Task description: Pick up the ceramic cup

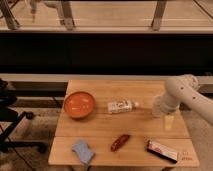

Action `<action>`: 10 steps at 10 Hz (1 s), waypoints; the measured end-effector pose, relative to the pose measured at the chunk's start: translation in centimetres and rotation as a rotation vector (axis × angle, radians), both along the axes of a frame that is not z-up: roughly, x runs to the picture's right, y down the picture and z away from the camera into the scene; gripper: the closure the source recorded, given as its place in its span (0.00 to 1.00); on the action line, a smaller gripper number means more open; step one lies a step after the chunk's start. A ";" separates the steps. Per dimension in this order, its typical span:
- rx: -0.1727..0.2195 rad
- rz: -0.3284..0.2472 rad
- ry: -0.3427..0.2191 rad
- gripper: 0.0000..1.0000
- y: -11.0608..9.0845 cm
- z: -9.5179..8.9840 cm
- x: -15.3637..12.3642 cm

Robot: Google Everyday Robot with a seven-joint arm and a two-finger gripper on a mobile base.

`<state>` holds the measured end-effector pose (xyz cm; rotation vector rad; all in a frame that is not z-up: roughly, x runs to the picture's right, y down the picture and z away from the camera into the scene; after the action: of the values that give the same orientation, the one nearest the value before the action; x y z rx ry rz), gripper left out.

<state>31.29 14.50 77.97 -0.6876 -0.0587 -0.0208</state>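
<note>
The small pale piece over the right side of the wooden table (100, 131) is a finger of my gripper. My gripper (167, 115) hangs above the bare right side of the table at the end of the white arm, which reaches in from the right. The gripper points down at the table and is open. The arm's wrist hides the rest of the fingers, so I cannot tell whether they touch anything.
A wide orange bowl (79, 104) sits at the left. A clear bottle (121, 106) lies on its side mid-table. A red oblong item (120, 142), a blue sponge (83, 151) and a snack packet (162, 151) lie along the front edge. A dark chair (12, 117) stands to the left.
</note>
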 end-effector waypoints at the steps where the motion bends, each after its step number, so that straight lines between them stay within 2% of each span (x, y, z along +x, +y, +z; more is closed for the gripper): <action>1: -0.001 -0.001 -0.001 0.00 0.0 0.0 0.0; 10: -0.016 -0.021 -0.014 0.00 -0.2 0.4 0.2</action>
<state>31.47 14.32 78.40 -0.7041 -0.0652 -0.0449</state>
